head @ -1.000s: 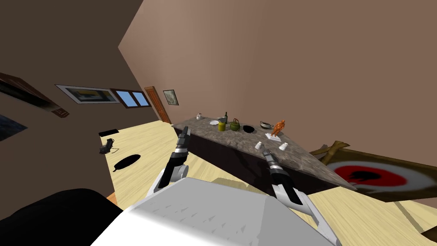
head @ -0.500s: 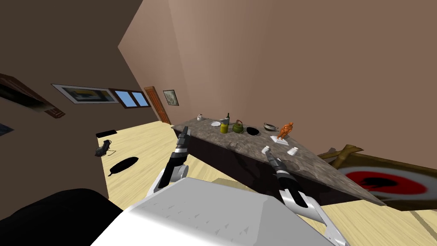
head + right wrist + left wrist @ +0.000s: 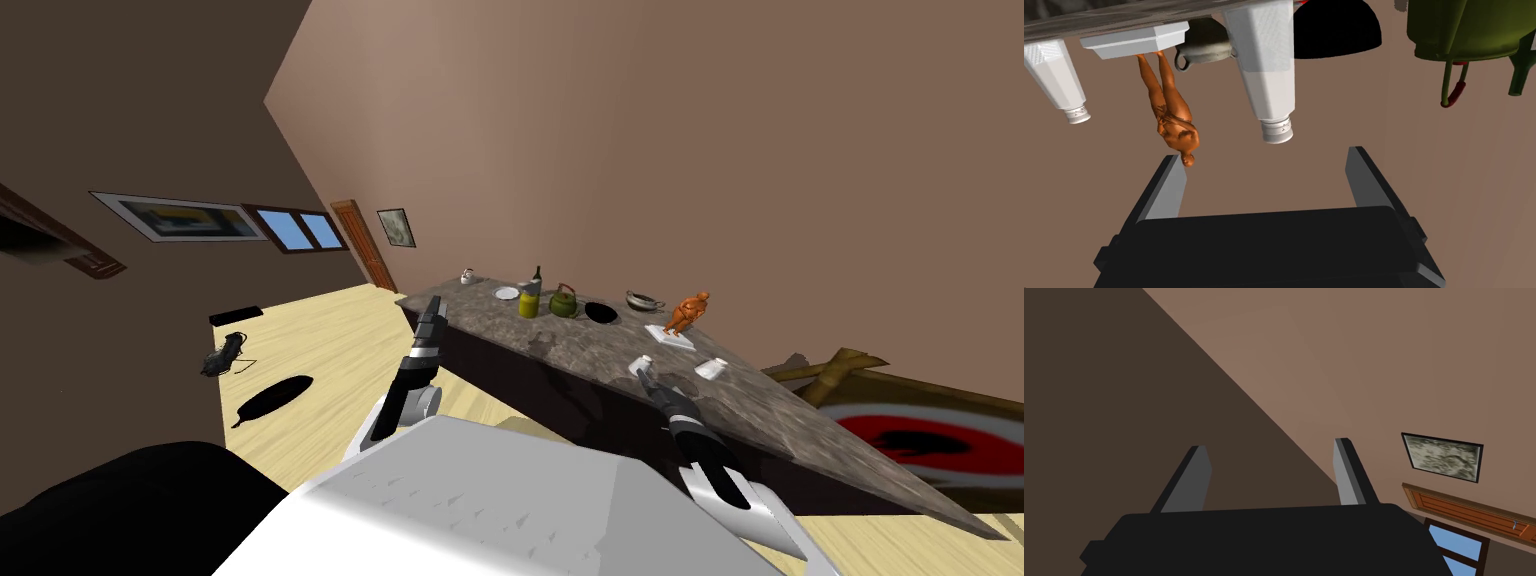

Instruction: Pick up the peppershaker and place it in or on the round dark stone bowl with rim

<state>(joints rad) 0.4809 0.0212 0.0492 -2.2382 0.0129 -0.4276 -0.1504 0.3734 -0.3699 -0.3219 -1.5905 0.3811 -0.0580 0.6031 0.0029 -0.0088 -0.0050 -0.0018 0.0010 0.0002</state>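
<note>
Left gripper [image 3: 1271, 455]: raised beside the near end of the counter [image 3: 560, 350]; fingers spread wide apart, holding nothing.
Right gripper [image 3: 1265, 159]: stretched out over the counter's near edge; fingers wide apart and empty, aimed at the peppershaker.
Peppershaker [image 3: 1266, 75]: white, with a tapered body and a ribbed cap; it stands upright on the counter near its front edge, just ahead of the right fingertips and lined up with the gap between them, untouched.
Second shaker [image 3: 1056, 80]: white and of the same shape, upright, well apart from the first.
Figurine [image 3: 1171, 120]: orange, on a white slab base, behind and between the two shakers.
Bowl [image 3: 600, 313]: round, drawn plain black, farther back on the counter, between a green kettle [image 3: 564, 301] and a grey two-handled pot [image 3: 645, 299].
Far end: a yellow-green jar [image 3: 528, 304], a dark bottle [image 3: 537, 278] and a white plate [image 3: 506, 293].
</note>
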